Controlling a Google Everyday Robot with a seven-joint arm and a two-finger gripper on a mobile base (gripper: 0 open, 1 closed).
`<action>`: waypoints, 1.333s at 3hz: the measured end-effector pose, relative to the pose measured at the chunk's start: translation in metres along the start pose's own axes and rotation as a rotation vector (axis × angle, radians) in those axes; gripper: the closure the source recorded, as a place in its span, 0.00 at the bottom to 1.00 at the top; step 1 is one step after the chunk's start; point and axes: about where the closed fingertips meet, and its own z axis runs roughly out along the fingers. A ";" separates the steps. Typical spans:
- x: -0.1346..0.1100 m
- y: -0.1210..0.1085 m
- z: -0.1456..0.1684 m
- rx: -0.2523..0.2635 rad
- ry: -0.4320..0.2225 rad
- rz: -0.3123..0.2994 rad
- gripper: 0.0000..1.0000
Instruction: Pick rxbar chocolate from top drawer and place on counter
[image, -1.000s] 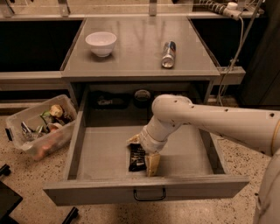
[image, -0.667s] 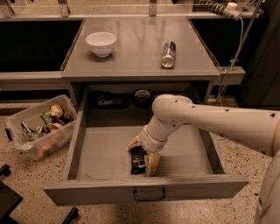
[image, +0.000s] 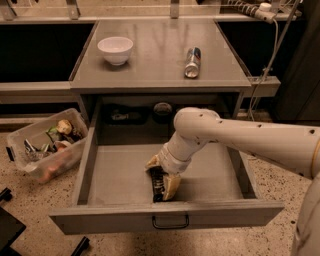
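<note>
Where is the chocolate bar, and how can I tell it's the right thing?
Find the grey counter, then the open top drawer under it. Near the drawer's front, the robot's hand is right at the rxbar chocolate. It is small, flat and shiny black, unlike the white bowl and silver can up on the counter.

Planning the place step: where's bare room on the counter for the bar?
Counter: free between the white bowl and the can, and along the whole front edge. Tightest beside the can, near the right edge. The gripper is down in the top drawer at the rxbar chocolate.
</note>
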 end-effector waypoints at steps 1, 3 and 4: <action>-0.003 -0.001 -0.005 0.000 0.000 0.000 0.08; -0.003 -0.001 -0.005 0.000 0.000 0.000 0.50; -0.003 -0.001 -0.005 0.000 0.000 0.000 0.73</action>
